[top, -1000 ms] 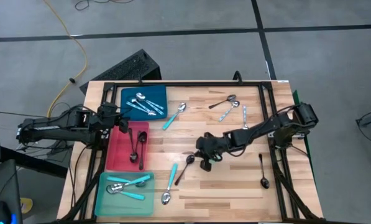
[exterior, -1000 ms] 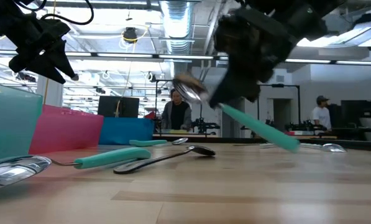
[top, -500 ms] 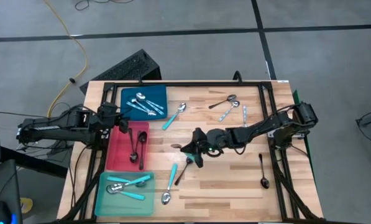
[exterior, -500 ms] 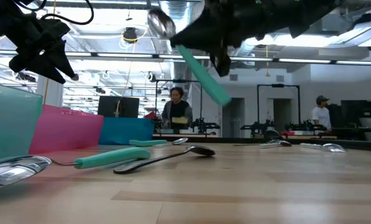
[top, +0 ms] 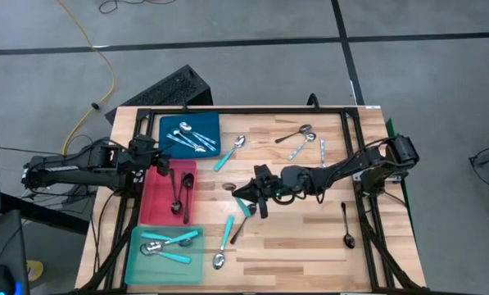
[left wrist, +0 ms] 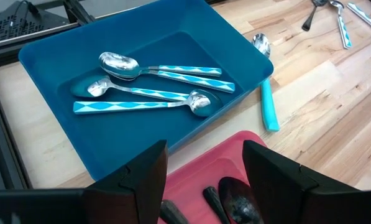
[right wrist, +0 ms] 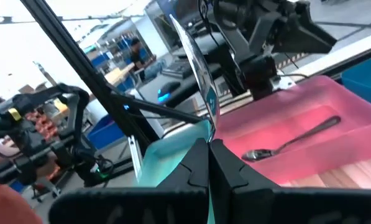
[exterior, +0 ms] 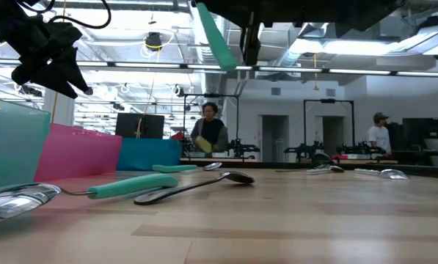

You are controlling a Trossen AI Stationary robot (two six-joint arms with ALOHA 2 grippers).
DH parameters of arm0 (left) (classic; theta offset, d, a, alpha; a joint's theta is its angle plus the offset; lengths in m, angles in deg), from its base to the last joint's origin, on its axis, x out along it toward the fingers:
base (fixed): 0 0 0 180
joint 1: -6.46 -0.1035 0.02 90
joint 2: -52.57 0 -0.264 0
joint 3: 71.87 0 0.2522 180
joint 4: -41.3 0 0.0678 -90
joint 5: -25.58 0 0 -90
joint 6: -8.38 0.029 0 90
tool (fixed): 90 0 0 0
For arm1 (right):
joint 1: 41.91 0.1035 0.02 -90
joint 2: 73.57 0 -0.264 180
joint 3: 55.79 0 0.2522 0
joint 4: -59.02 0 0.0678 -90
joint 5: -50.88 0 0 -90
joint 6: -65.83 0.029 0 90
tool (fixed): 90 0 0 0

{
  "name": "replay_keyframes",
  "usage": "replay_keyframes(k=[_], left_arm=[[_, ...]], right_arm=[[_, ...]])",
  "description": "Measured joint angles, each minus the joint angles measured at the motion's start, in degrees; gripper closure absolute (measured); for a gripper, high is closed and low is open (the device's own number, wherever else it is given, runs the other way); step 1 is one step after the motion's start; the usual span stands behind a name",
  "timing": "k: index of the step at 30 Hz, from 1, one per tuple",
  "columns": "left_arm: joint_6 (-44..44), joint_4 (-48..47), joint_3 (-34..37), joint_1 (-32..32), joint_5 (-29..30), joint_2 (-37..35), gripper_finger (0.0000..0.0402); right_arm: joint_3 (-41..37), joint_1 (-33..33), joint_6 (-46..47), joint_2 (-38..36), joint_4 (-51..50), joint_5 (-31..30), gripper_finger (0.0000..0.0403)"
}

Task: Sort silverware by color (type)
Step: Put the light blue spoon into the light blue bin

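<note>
My right gripper [top: 255,197] hangs over the table's middle, shut on a turquoise-handled spoon [right wrist: 201,74]. In the low view, that spoon's handle [exterior: 217,38] shows high above the table. My left gripper [left wrist: 204,180] waits open over the red tray [top: 156,203], which holds black spoons. The blue tray [top: 166,127] holds patterned-handle spoons, and the teal tray [top: 138,264] holds turquoise-handled ones. Loose on the wood lie turquoise-handled spoons [top: 230,152] [top: 224,242], black spoons [top: 244,221] [top: 347,225] and silver spoons [top: 303,141]. My right gripper pinches the spoon's turquoise handle [right wrist: 210,124] between its two fingers [right wrist: 191,168]. The fingers lie about level and come from the table's right side. The spoon is lifted clear of the table and tilted, with its bowl [right wrist: 190,46] up and the handle's free end [exterior: 233,64] hanging lower.
A black frame rail [top: 252,111] runs round the tabletop's far and side edges. Bare wood lies between the trays and the loose spoons at the right. People stand in the room beyond the table [exterior: 207,132].
My right gripper has risen and tipped up from pointing down to about level, shifting a little toward the table's left. The turquoise-handled spoon has swung up with it: its handle end, low near the table before, now hangs high above it.
</note>
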Motion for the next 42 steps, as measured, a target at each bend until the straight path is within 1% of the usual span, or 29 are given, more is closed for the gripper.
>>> replay_keyframes(k=[4,6,9,12,14,19,25,30,34,38,42], left_arm=[[0.00,0.00,0.00,0.00,0.00,0.00,0.0207],[0.00,0.00,0.00,0.00,-0.02,0.00,0.0207],[0.00,0.02,0.00,0.02,-0.06,0.01,0.0207],[0.02,0.08,0.00,0.00,-0.15,0.00,0.0207],[-0.04,0.06,0.00,0.00,-0.25,-0.02,0.0207],[-0.07,0.09,0.00,0.01,-1.02,0.00,0.0207],[-0.24,0.12,0.00,0.02,-2.20,0.00,0.0207],[-0.24,0.22,0.00,0.02,-2.43,0.00,0.0207],[-0.24,0.21,0.00,0.01,-2.62,0.00,0.0207],[-0.24,0.22,0.00,0.02,-3.44,0.00,0.0207],[0.00,0.16,0.00,0.02,-3.85,0.00,0.0207]], right_arm=[[0.00,0.20,-0.01,0.01,0.37,-1.23,0.0387],[0.18,0.50,-0.08,0.91,2.73,-2.21,0.0387],[1.93,1.23,-0.13,4.25,6.19,-2.85,0.0387],[7.39,2.02,-0.15,9.89,7.07,-2.78,0.0387],[11.19,2.42,-0.15,13.35,6.37,-1.02,0.0387],[21.93,2.50,0.17,22.14,6.46,5.58,0.0387],[34.00,2.45,2.00,29.96,4.88,11.92,0.0385],[42.47,2.45,3.00,34.83,-0.14,18.27,0.0384],[48.67,2.45,3.04,38.26,-4.90,22.06,0.0384],[53.58,2.45,3.02,41.89,-5.78,24.09,0.0384],[57.74,2.24,2.82,45.23,-5.80,24.17,0.0383]])
